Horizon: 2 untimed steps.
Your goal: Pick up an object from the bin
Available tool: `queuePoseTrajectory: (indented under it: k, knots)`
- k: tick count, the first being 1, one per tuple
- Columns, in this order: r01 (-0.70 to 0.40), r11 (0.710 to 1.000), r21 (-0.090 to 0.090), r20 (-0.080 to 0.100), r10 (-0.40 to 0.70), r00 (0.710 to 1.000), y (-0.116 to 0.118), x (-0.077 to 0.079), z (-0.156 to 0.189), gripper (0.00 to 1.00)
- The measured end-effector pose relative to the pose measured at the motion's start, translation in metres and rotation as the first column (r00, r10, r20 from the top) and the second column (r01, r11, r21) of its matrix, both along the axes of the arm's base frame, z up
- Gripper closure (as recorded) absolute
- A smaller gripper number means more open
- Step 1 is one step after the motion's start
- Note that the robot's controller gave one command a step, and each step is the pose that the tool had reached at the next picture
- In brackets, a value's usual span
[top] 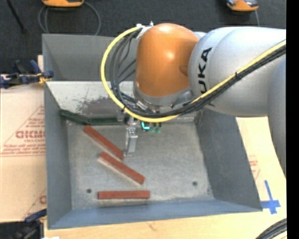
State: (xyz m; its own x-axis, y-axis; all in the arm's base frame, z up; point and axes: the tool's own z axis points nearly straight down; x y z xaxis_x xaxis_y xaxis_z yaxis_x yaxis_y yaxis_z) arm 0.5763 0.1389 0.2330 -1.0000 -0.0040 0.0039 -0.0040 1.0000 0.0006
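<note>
The one grey metal bin [57, 153] holds four loose things of two kinds. Three are reddish-brown flat rectangular bars [120, 168]. From the middle of the floor, the first bar [103, 141] lies toward ten o'clock, the second bar [114, 164] lies close in at eight o'clock, and the third bar [123, 195] lies just past six o'clock by the near wall. The fourth thing is one dark green slender strip [84, 117], between ten and eleven o'clock along the far wall.

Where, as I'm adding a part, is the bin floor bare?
Bare: the floor right of the end effector. Crowded: centre-left, where the upper brown bar, middle bar and lower bar lie.
</note>
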Motion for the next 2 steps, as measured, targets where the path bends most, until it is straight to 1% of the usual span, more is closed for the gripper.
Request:
queuePoseTrajectory:
  k: [1,2]
  knots:
    - [0.144,0.99,-0.003,-0.002,-0.144,0.99,-0.033,-0.035,-0.132,0.0]
    - [0.33,0.944,-0.001,0.003,-0.33,0.944,-0.06,-0.05,-0.164,0.0]
